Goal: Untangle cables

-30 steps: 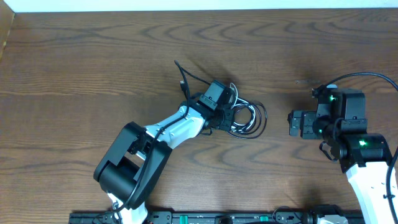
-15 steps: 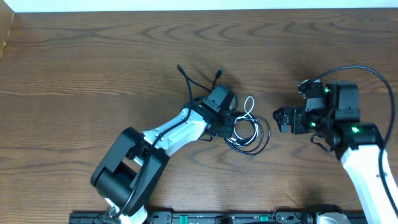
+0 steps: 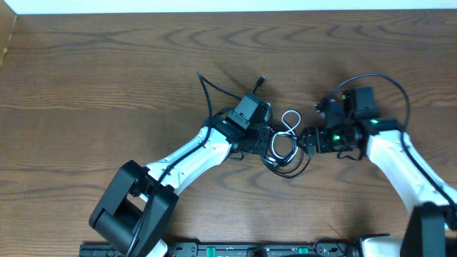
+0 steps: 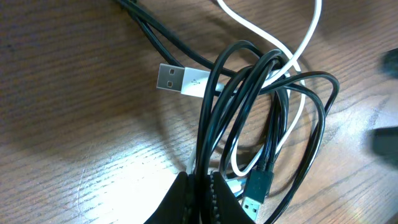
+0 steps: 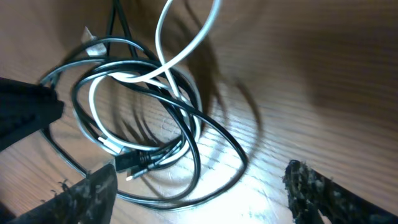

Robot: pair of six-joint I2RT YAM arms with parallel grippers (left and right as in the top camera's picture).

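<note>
Two changes stood out over the last second. The left gripper (image 4: 200, 200) had snapped closed on a few strands of the black cable (image 4: 249, 99) at the near edge of the tangle. The right gripper (image 5: 200, 186) had travelled in from the far right of the table (image 3: 107, 71) to the tangle's right side. Its jaws had narrowed a little but were open wide and held nothing. With one side pinned, the tangle looked ready for a second grab and a pull apart. It lay between and just ahead of the right gripper's fingers (image 5: 87, 196), with the white cable (image 5: 186, 43) threaded through the black loops and curling up and away.
</note>
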